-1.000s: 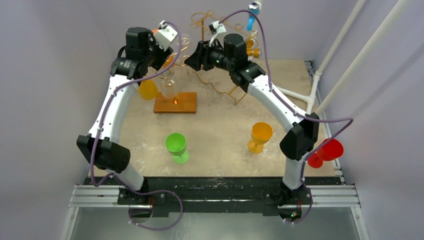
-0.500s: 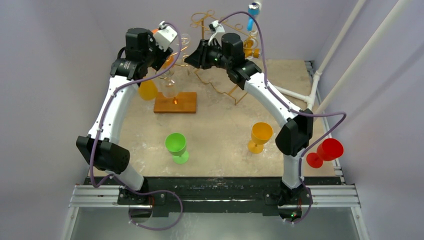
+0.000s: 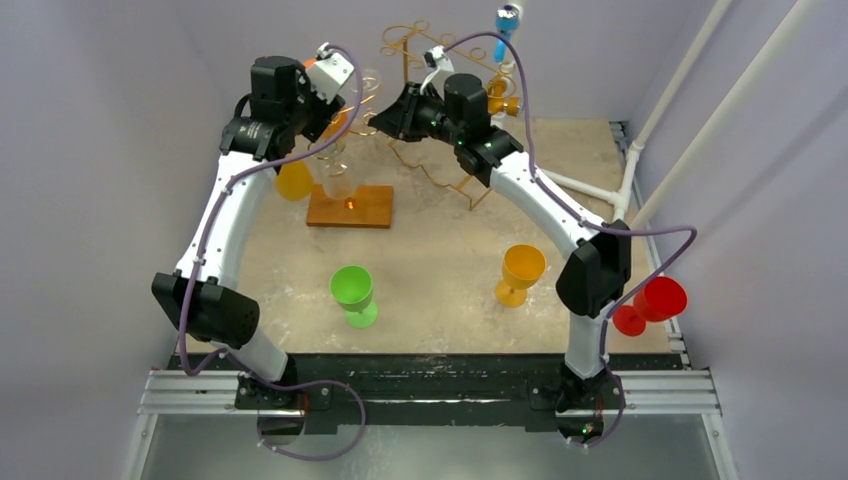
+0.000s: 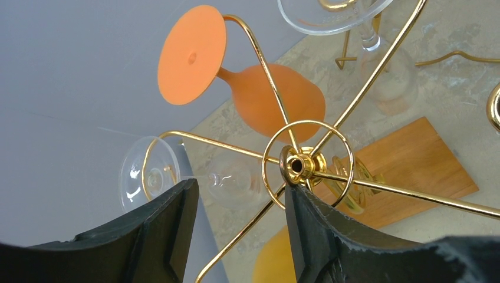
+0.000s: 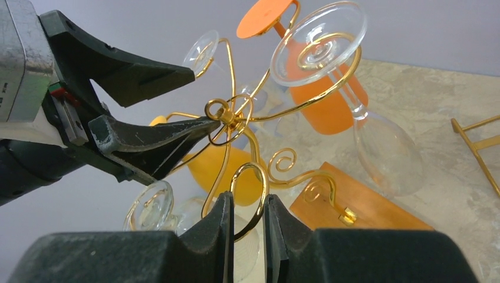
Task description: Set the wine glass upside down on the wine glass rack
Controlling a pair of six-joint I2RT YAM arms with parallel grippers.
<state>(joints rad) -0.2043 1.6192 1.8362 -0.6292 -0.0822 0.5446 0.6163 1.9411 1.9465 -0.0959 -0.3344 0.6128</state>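
The gold wire wine glass rack (image 3: 352,205) stands on a wooden base at the back, with clear, orange and yellow glasses hanging upside down from it. My right gripper (image 5: 248,197) is shut on one wire loop (image 5: 259,177) of a rack arm, both pads against the wire. My left gripper (image 4: 240,187) is open at the rack's top, its right finger touching the gold hub (image 4: 298,165). A clear wine glass (image 4: 236,180) hangs just beyond its fingers. An orange glass (image 4: 271,97) and another clear glass (image 5: 386,150) hang nearby. Neither gripper holds a glass.
A green glass (image 3: 353,293) and a yellow-orange glass (image 3: 520,272) stand upright on the table in front. A red glass (image 3: 650,303) stands at the right edge. A second gold stand (image 3: 470,180) with a blue glass (image 3: 505,30) sits behind the right arm.
The right gripper's jaws have narrowed from open onto the rack's wire loop, and the right arm has shifted slightly. The left arm has stayed still.
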